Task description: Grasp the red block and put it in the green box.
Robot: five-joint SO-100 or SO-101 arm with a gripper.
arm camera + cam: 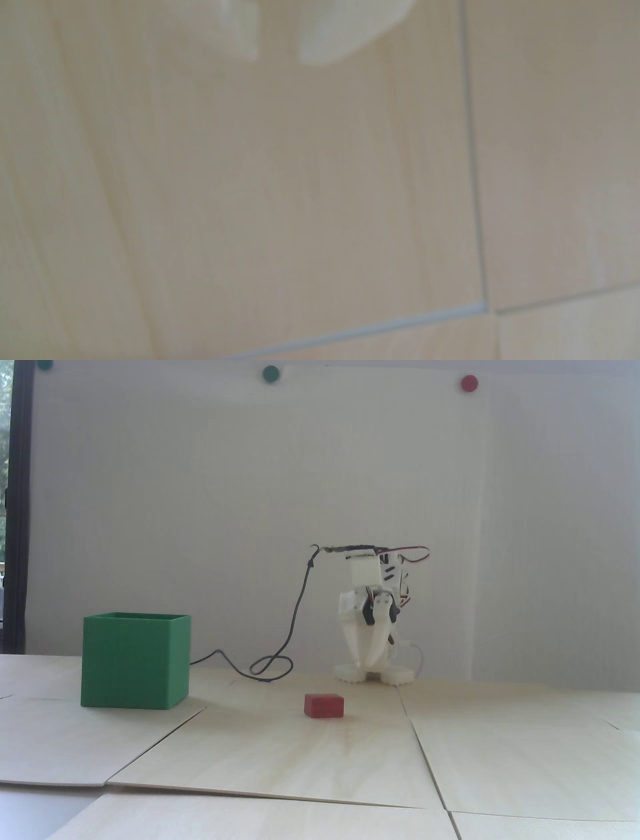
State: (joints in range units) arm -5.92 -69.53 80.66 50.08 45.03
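In the fixed view, the red block (pixel 324 706) is seen lying on the wooden table (pixel 310 755), well apart from the green box (pixel 135 660) at the left. The white gripper (pixel 368 663) is pointed down behind the block, fingers nearly together, nothing held. Mostly the wooden table and blurred fingertips (pixel 322 41) are shown in the wrist view.
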